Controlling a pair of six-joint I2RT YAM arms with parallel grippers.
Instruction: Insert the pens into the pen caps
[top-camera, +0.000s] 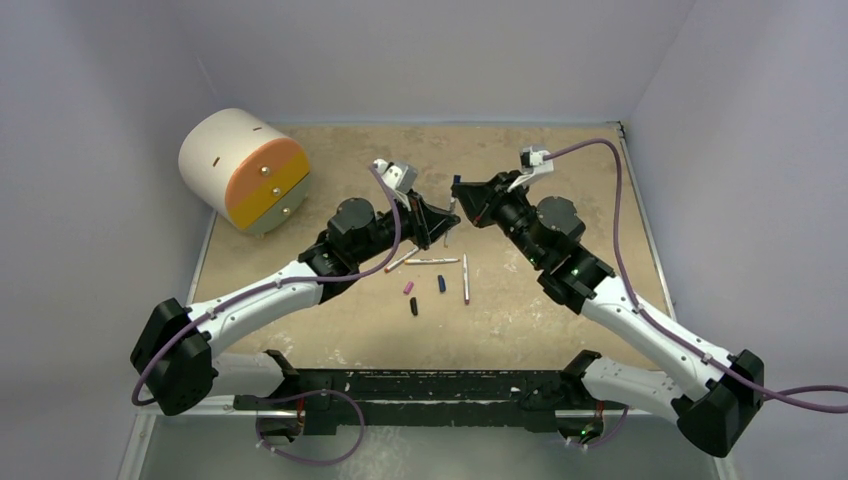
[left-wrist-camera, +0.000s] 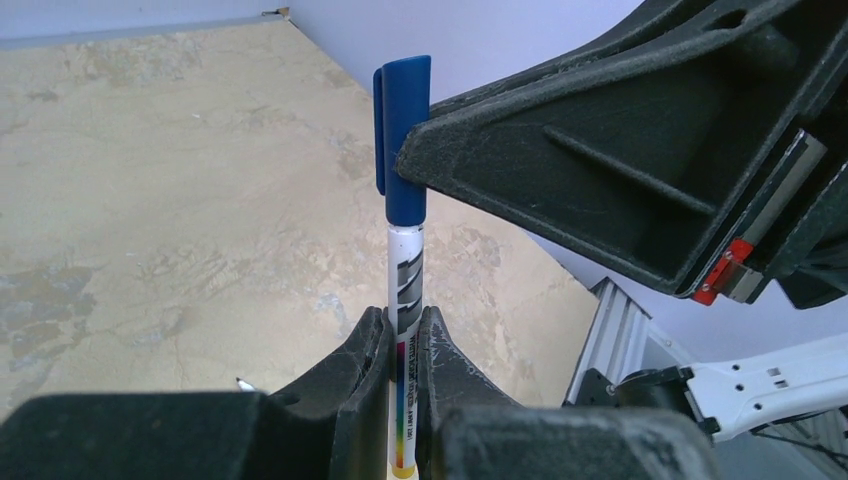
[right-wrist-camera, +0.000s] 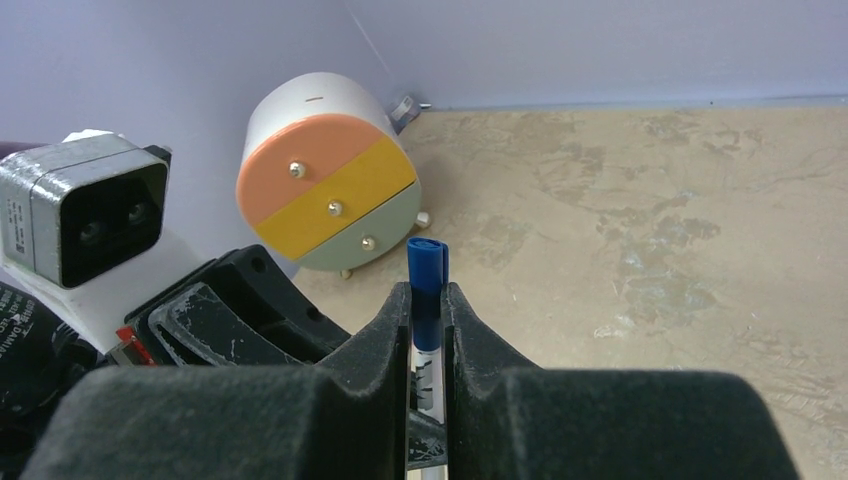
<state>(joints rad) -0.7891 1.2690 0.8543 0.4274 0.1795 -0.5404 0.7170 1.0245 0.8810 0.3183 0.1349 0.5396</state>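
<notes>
Though its print is unreadable, pen (left-wrist-camera: 405, 275), blue cap (left-wrist-camera: 404, 100)

— How is the pen (left-wrist-camera: 405, 275) standing?
— Upright, with a blue cap (left-wrist-camera: 405, 140) sitting on its top.
— And the others?
— Three pens (top-camera: 432, 261) are lying flat near a pink cap (top-camera: 408, 288), another blue cap (top-camera: 441, 284) and a black cap (top-camera: 414, 306).
</notes>
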